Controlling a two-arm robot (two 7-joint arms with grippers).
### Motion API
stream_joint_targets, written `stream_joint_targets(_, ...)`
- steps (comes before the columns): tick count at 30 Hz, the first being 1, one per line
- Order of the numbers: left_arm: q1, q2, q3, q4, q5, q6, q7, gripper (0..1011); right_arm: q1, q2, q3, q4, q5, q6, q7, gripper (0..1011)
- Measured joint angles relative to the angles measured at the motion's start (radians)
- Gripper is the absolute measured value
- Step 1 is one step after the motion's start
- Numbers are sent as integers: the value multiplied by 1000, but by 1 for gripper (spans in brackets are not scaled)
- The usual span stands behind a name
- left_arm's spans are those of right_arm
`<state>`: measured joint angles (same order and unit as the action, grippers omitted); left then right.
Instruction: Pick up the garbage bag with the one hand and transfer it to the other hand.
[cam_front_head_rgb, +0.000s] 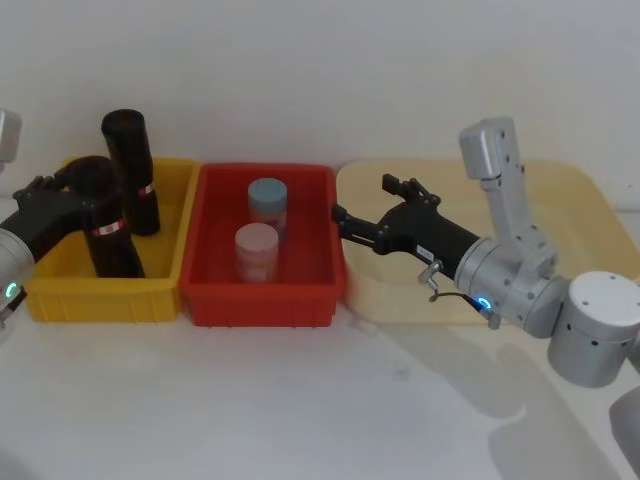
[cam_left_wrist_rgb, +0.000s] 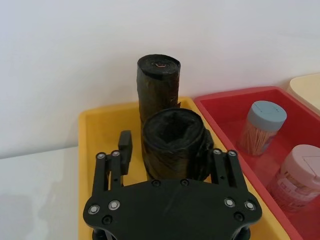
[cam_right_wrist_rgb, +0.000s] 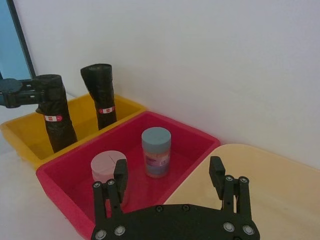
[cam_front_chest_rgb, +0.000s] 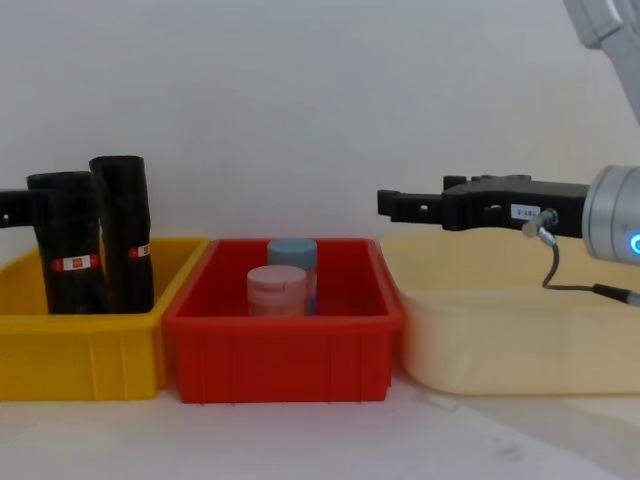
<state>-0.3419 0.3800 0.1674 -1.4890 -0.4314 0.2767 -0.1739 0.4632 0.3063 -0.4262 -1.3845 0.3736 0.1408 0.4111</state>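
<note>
Two black rolls stand in the yellow bin (cam_front_head_rgb: 165, 215). The garbage bag (cam_front_head_rgb: 108, 225) is the nearer roll, with a red-and-white band; it leans slightly with its base on the bin floor. My left gripper (cam_front_head_rgb: 86, 180) is open around its top. In the left wrist view one finger (cam_left_wrist_rgb: 125, 142) stands a little off the roll (cam_left_wrist_rgb: 172, 145) and the other finger (cam_left_wrist_rgb: 216, 162) is at its side. My right gripper (cam_front_head_rgb: 362, 198) hovers open and holds nothing, over the border between the red bin and the beige tray. It is also seen from the side (cam_front_chest_rgb: 388, 204).
The second black roll (cam_front_head_rgb: 130, 170) stands just behind the garbage bag. The red bin (cam_front_head_rgb: 260, 295) in the middle holds a blue-lidded jar (cam_front_head_rgb: 267, 205) and a pink-lidded jar (cam_front_head_rgb: 256, 250). A beige tray (cam_front_head_rgb: 560, 200) lies on the right. A white wall is close behind.
</note>
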Motion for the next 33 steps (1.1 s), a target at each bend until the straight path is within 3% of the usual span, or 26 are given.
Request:
stream_joint_targets(11, -5, -2, 1, 7, 2, -2, -1, 499, 53, -16, -34, 53, 7, 22, 39, 1004)
stream_joint_targets(33, -7, -3, 2, 11, 3, -3, -2, 352, 278, -108, -155, 316, 31, 147, 223, 1004)
